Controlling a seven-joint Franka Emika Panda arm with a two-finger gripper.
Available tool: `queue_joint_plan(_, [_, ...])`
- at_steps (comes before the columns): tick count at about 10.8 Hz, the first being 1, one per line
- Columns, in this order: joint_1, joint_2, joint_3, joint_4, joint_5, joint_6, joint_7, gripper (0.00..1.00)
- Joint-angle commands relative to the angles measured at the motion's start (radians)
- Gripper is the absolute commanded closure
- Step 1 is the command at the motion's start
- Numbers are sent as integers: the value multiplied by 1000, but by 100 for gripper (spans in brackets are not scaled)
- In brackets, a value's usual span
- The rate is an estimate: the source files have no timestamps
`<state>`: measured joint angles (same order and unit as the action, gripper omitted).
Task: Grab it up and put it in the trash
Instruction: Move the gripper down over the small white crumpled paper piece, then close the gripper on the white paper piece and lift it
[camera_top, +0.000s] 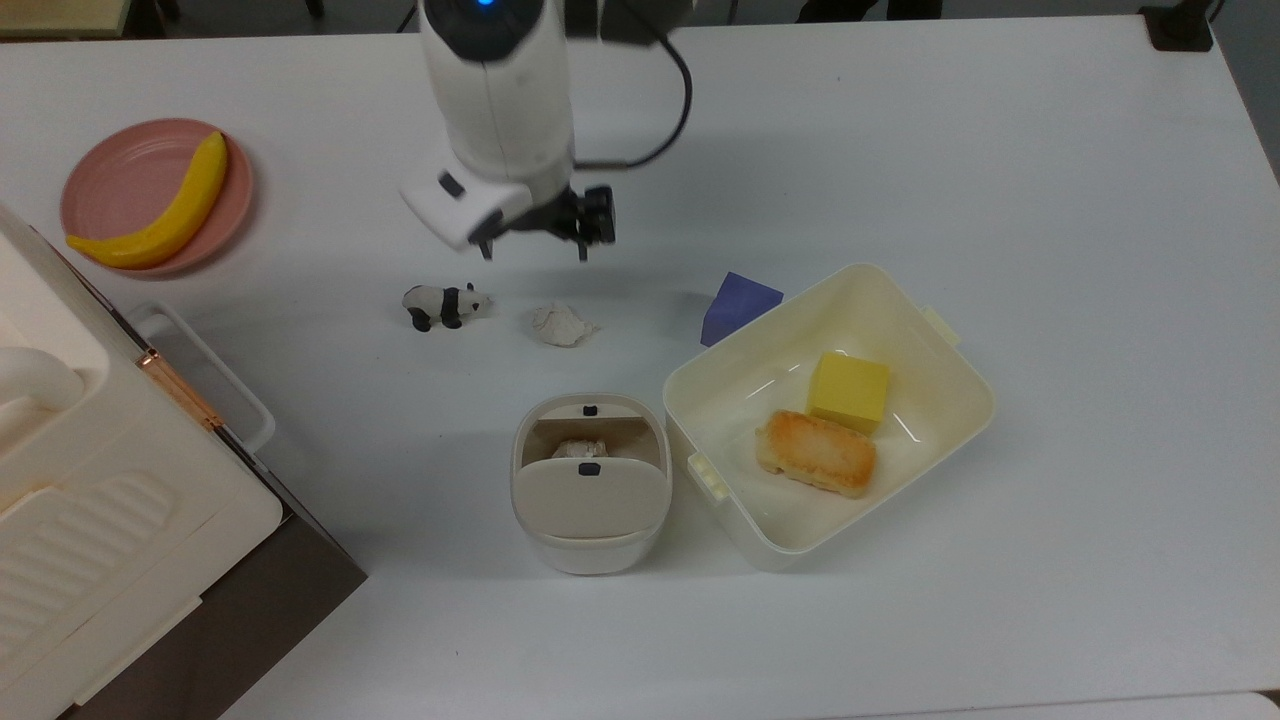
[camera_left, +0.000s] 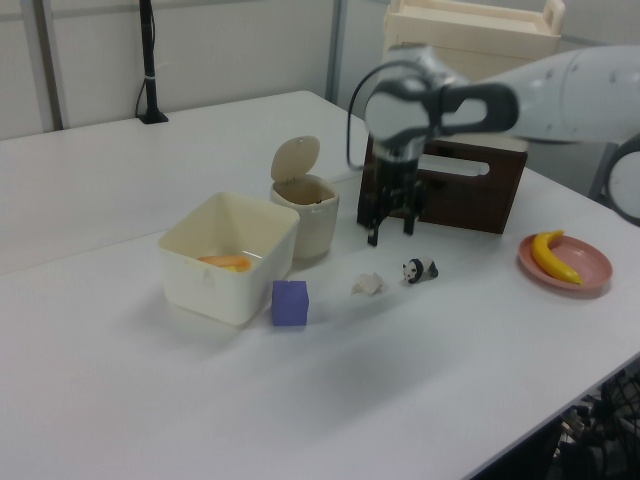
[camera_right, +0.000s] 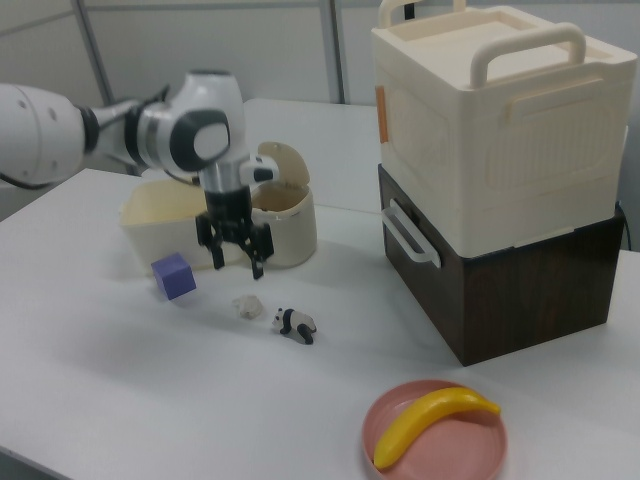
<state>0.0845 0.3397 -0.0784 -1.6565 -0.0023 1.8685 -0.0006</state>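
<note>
I see my gripper (camera_top: 535, 250) hanging over the white table (camera_top: 1000, 150), with its two fingers (camera_left: 372, 238) spread apart and nothing between them. They point down at the table and do not touch it.

The paper wad (camera_top: 562, 325) lies on the table just below the gripper in the top view, slightly toward the top view's right. In the left view the wad (camera_left: 367, 285) is under the gripper and a little toward the camera, and in the right view it (camera_right: 247, 305) lies near the fingertips, lower in the picture. It is not touched by anything.

The panda (camera_top: 444, 303) stands on the gripper's other side, toward the top view's left, near the wad but apart from it. A purple block (camera_top: 737, 306) sits to the top view's right of the gripper, just beside the cream box (camera_top: 960, 440). In this box there are a yellow block (camera_top: 848, 391) and a piece of bread (camera_top: 816, 453).

The bin (camera_top: 590, 520) stands farther from the gripper than the wad, just beside the box. Its flap lid (camera_left: 296, 158) is raised, and I can see something pale and crumpled inside the opening.

Well away from the gripper, toward the top view's left, a banana (camera_top: 160, 215) lies on a pink plate (camera_top: 100, 180).
</note>
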Motion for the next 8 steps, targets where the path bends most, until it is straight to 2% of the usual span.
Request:
queue_joint_plan(1, [20,122,-4,-14,-53,131,-7,7])
queue_joint_plan(4, [44,163,-4,-66,-87,233,-3,19])
queue_joint_plan(5, [55,163,-4,-74,-87,241,2,37])
queue_joint_plan(6, [60,162,-4,-72,-87,241,13,66])
queue_joint_plan(7, [61,153,-4,-62,-87,236,22,90])
queue_joint_plan(8, [61,130,-4,-59,-79,228,25,100])
